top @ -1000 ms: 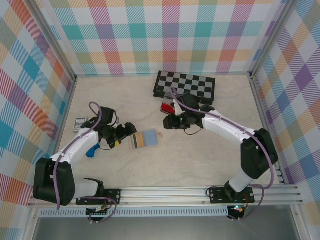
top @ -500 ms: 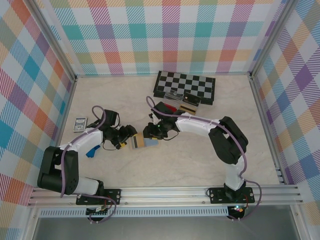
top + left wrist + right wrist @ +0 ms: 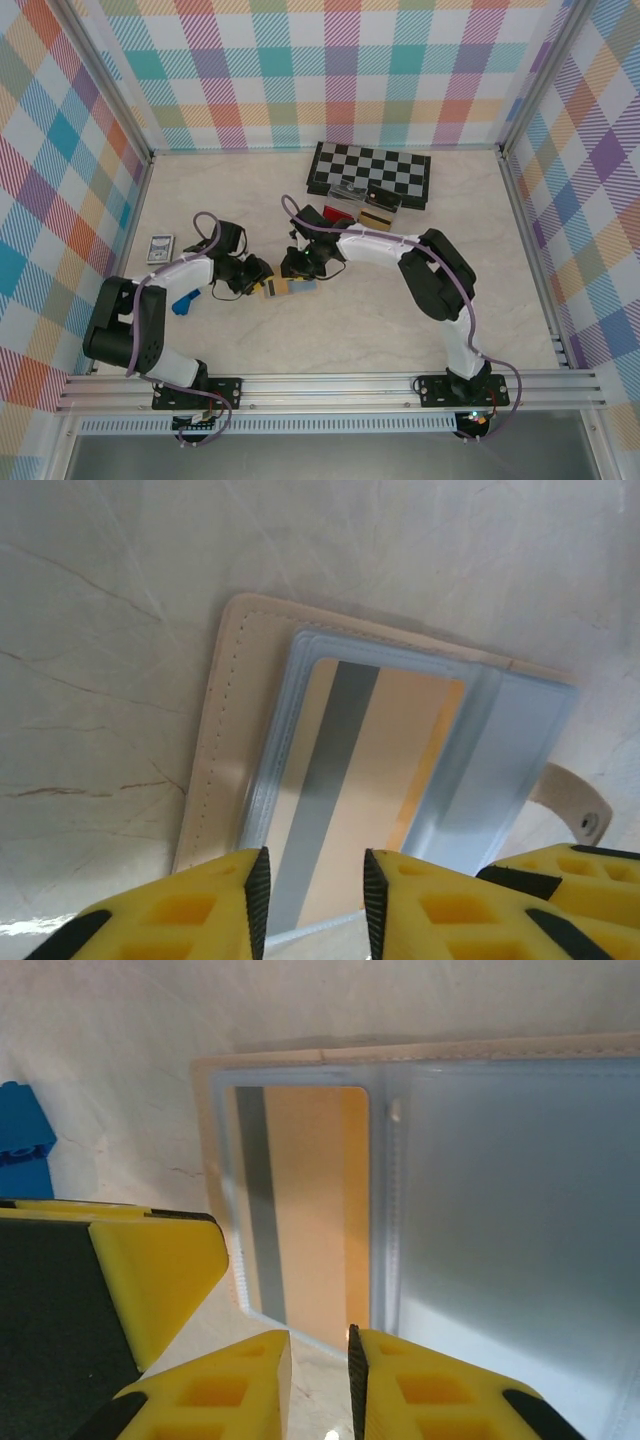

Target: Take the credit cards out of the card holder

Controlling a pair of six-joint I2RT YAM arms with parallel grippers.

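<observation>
Both arms have swung inward since a second ago, meeting over the table [image 3: 400, 310] in front of the chessboard [image 3: 385, 170]. Between them the card holder [image 3: 292, 287] lies open and flat, an orange-tan credit card [image 3: 400, 750] (grey stripe up) in its clear sleeve. The left gripper [image 3: 315, 885] and right gripper [image 3: 320, 1365] sit at its edges, fingers drawn to a slim gap; whether either pinches anything, I cannot tell.

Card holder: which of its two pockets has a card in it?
The pocket nearest the left gripper, showing an orange-tan card with a grey stripe; the other pocket looks plain light blue, empty.
</observation>
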